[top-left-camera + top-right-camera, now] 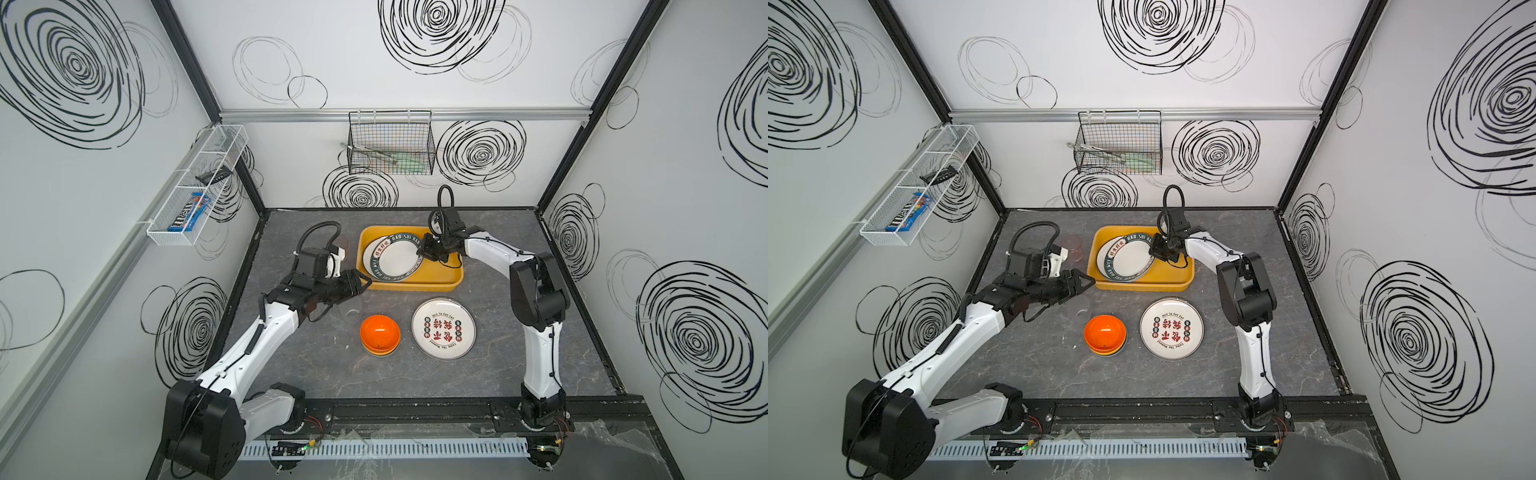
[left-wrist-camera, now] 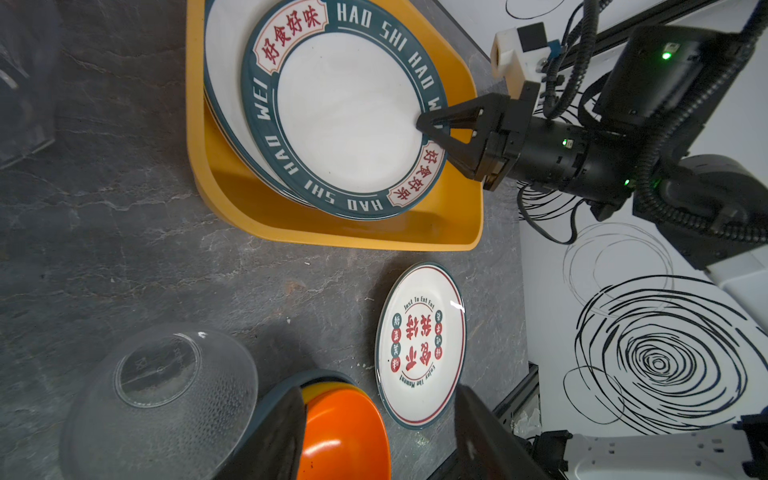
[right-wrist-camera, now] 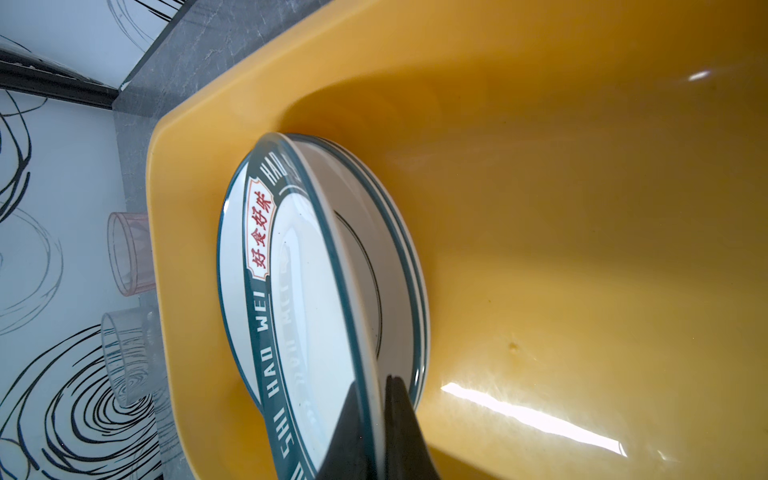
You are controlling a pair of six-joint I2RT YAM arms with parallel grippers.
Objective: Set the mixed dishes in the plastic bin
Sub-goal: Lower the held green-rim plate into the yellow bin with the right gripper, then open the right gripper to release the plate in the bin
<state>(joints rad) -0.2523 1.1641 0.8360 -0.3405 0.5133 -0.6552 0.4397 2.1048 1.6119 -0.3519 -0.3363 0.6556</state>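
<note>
My right gripper (image 2: 424,124) was pinched on the rim of the glossy green-rimmed plate (image 1: 395,257). This round ceramic disc was tilted, its gripped edge raised and its far edge down on a second plate (image 3: 390,266) inside the smooth yellow-orange plastic bin (image 1: 415,284). My left gripper (image 1: 365,284) hung empty with jaws apart, just beside the bin's near left corner.

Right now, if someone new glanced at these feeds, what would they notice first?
The yellow bin at the back of the table stands out: the right gripper pinches the rim of a tilted green-rimmed plate that leans over a second plate. In front of the bin, the orange-topped bowl stack and the red-character plate sit side by side, not yet binned. The left gripper hangs open by the bin's near left corner.
</note>
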